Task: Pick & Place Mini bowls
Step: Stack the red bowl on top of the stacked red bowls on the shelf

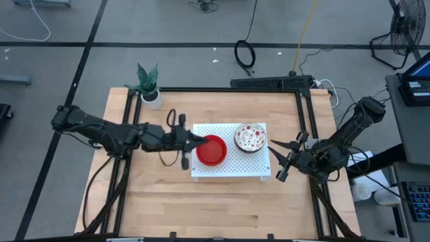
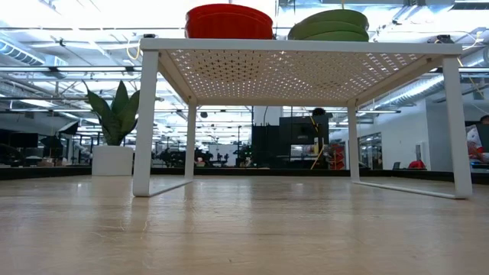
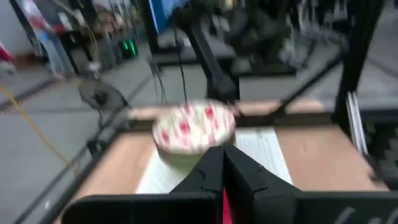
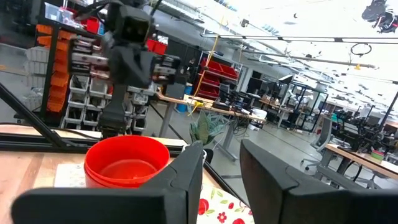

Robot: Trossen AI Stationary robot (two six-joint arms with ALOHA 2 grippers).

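A stack of plain red mini bowls sits on the left half of a raised white perforated board. White red-speckled mini bowls are stacked on its right half. In the low view the red stack and the speckled stack's greenish undersides stand on the board's top. My left gripper is shut, its tips at the red stack's left rim; the left wrist view looks over them at the speckled bowls. My right gripper stands open, off the board's right edge, with nothing between its fingers. My left gripper comes in about level from the table's left, its shut fingertips over the left rim of the red stack. I cannot tell whether they touch the rim.
A potted plant in a white pot stands at the table's far left corner. The board stands on thin legs with open space beneath. Black frame rails run along the table's edges. Bare wood lies on the near side of the board.
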